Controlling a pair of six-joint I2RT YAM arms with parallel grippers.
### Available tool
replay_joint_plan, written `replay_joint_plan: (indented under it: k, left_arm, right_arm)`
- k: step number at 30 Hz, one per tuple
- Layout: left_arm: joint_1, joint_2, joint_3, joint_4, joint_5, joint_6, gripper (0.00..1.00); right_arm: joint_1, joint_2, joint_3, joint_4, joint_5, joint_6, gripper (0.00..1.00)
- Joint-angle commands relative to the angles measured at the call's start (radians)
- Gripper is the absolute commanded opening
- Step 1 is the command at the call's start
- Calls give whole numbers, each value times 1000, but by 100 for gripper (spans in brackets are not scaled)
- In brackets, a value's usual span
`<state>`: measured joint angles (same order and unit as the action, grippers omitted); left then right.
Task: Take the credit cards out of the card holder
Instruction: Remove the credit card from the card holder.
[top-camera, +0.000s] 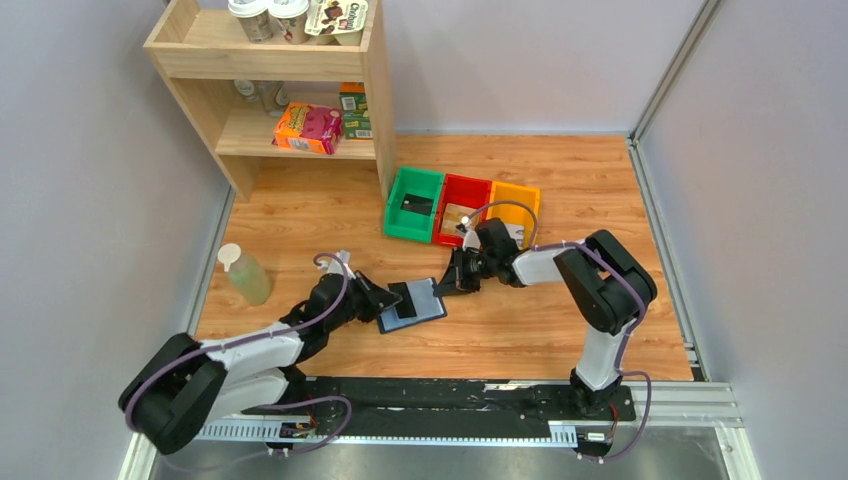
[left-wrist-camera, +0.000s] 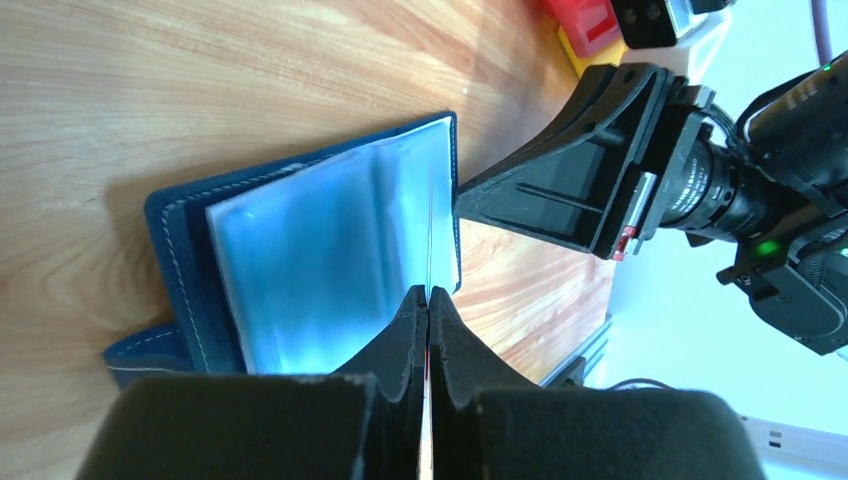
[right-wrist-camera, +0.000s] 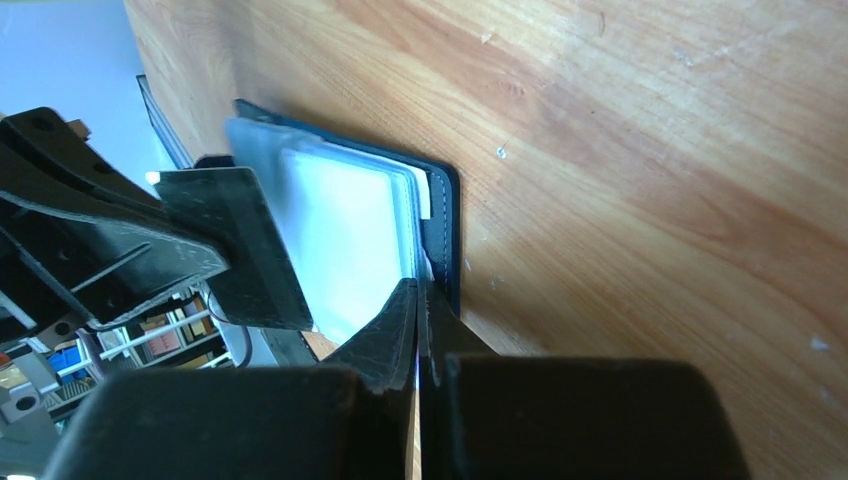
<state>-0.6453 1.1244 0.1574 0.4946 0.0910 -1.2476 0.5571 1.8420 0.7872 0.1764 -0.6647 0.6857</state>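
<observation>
- The card holder (top-camera: 428, 303) lay open on the bench (top-camera: 520, 320), and no card showed in its clear pockets
- The left tool (left-wrist-camera: 427, 300) was clenched on a pocket leaf of the card holder
- The right tool (right-wrist-camera: 418, 290) was pinched closed at the holder's edge, a card between its fingers untellable
- The green bin (top-camera: 400, 190) held a dark card (top-camera: 418, 205) and the red bin (top-camera: 470, 181) a tan card (top-camera: 457, 215), so the task looked mostly done

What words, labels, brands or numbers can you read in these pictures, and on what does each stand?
"Ch…": packet on top of the shelf; the rest is too blurred to read.
Orange box: print too small to read.
Green boxes: print too small to read.
Cups: labels blurred.
Card holder: no text shows.
</observation>
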Motion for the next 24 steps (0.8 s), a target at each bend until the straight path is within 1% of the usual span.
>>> replay_joint_plan:
  k: [1, 4, 7, 8, 10, 14, 16, 17, 18, 19, 20, 21, 22, 24]
  left_arm:
    - [4, -169, 5, -218, -88, 54, 1]
    - [4, -297, -1, -325, -123, 63, 0]
    - [6, -380, 2, -373, -146, 102, 0]
    - [4, -420, 1, -383, -148, 112, 0]
    - [4, -472, -1, -357, -148, 154, 0]
    - [4, -554, -21, -257, -152, 220, 0]
    - [4, -569, 1, -251, -145, 322, 0]
    - [4, -569, 34, -273, -131, 356, 0]
    - [4, -562, 56, -298, -122, 443, 0]
    - [4, -542, 111, -344, -97, 485, 0]
    - [4, -534, 178, -367, -52, 587, 0]
    - [4, -506, 217, -423, -34, 643, 0]
    - [4, -494, 273, -447, 5, 725, 0]
    - [4, -445, 365, -525, 39, 840, 0]
  right_arm:
    - [-5, 20, -22, -140, 214, -75, 0]
    - [-3, -4, -13, -161, 223, -78, 1]
    - [-3, -44, 1, -173, 232, -83, 4]
    - [-3, -61, 6, -208, 234, -86, 6]
    - [-3, -98, 20, -235, 240, -94, 9]
    - [-3, -200, 59, -305, 260, -118, 23]
    - [-3, -260, 82, -345, 270, -143, 32]
    - [-3, -289, 95, -368, 275, -159, 37]
    - [-3, -326, 109, -389, 280, -175, 42]
    - [-3, -358, 125, -417, 283, -193, 45]
    - [-3, -397, 144, -440, 283, -215, 48]
    - [-2, -427, 161, -463, 280, -235, 51]
    - [-2, -460, 173, -483, 274, -257, 54]
    - [0, -510, 196, -512, 255, -290, 59]
